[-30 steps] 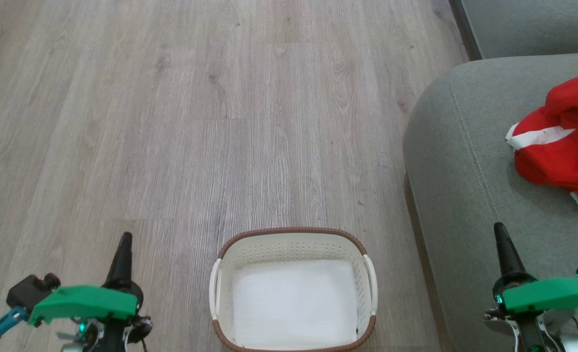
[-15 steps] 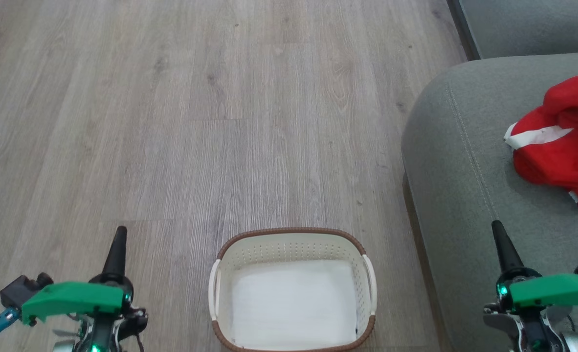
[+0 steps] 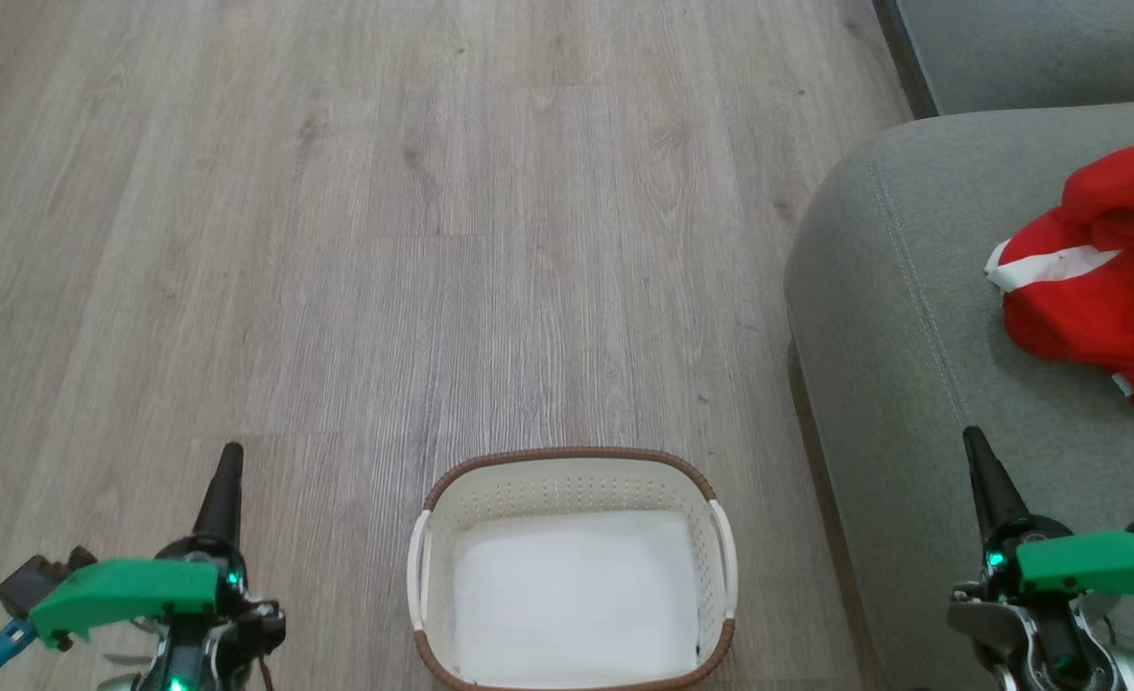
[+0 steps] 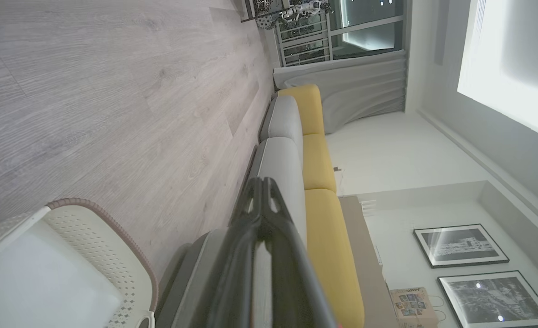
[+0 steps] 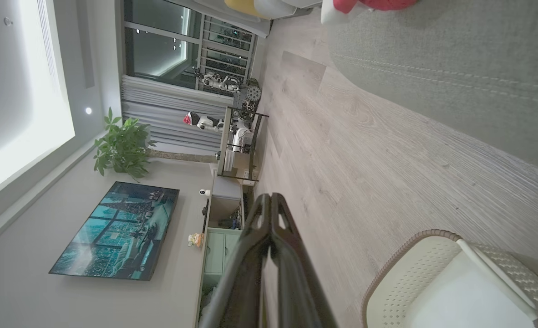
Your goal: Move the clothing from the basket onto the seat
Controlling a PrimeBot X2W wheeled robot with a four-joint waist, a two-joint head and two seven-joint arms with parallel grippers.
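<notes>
- The clothing (image 3: 1090,288), a crumpled bright red heap with white stripes and trim, lies on the seat (image 3: 893,336), well inside its stitched seam and rounded corner.
- The basket (image 3: 567,459) stands on the floor (image 3: 433,240), holding a white sheet (image 3: 577,595).
- The left gripper (image 3: 229,456) and right gripper (image 3: 972,440) are both clenched, grasping nothing.

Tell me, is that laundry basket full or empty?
Empty: the basket holds just a flat white sheet; the red clothing lies crumpled on the seat.

Head looks down; sideways wrist views share the basket (image 3: 567,486).
</notes>
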